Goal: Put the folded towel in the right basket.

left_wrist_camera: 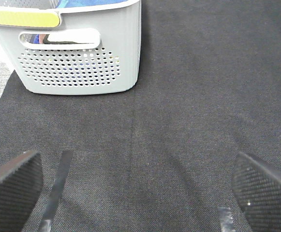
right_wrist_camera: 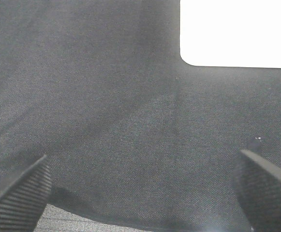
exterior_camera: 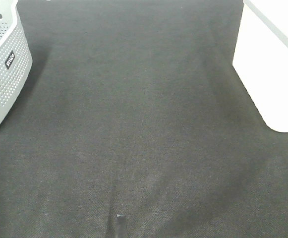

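Left wrist: blue cloth (left_wrist_camera: 77,5) lies inside grey basket (left_wrist_camera: 82,63).

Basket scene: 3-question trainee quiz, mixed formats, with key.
1. True or false: the grey perforated basket stands on the left of the exterior high view.
2. Multiple choice: the left gripper is A) shut on a towel, B) open over bare dark mat, C) inside the basket.
3. Fill in: the white basket on the right has ____ walls, unlike the holed grey one.

Key:
1. True.
2. B. Both fingers stand wide apart with nothing between them.
3. Solid. No holes show on it. The right gripper is open too, and no towel lies out on the mat in any view.
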You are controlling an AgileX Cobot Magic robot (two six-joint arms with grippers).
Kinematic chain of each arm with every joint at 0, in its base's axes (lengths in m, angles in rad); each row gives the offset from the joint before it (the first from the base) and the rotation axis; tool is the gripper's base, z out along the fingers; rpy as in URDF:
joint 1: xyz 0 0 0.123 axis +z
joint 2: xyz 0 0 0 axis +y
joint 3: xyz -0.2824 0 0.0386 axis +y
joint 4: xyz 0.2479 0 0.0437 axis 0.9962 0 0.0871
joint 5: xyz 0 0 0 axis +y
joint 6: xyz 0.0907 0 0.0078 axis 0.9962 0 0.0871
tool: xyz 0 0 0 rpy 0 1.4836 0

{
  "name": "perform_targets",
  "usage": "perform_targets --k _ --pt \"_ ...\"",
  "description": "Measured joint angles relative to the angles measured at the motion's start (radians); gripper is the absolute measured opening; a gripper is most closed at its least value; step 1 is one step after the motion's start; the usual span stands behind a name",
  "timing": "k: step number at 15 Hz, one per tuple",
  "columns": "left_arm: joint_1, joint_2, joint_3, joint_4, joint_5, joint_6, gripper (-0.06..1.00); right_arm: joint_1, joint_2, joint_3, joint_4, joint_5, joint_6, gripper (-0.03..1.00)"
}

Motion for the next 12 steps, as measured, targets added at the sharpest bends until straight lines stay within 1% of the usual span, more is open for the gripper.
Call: perform_targets --k 1,2,4,5,8,12 --pt "0.000 0.000 0.000 0.000 0.000 0.000 0.99 -0.010 0.000 0.000 0.004 0.000 0.000 0.96" --pt "0.000 0.000 0.000 0.000 0.000 0.000 0.99 -0.039 0.000 0.000 0.010 0.000 0.000 0.96" --pt "0.000 0.000 0.000 0.000 0.000 0.000 0.99 -0.130 0.000 0.000 0.012 0.000 0.000 0.96" --pt "0.000 0.000 0.000 0.000 0.000 0.000 0.99 -0.144 0.000 0.000 0.013 0.000 0.000 0.96" --pt "0.000 0.000 0.000 0.000 0.000 0.000 0.99 -0.145 0.000 0.000 0.020 0.000 0.000 0.96" --pt "0.000 0.000 0.000 -0.026 0.000 -0.003 0.99 -0.145 0.000 0.000 0.020 0.000 0.000 0.96"
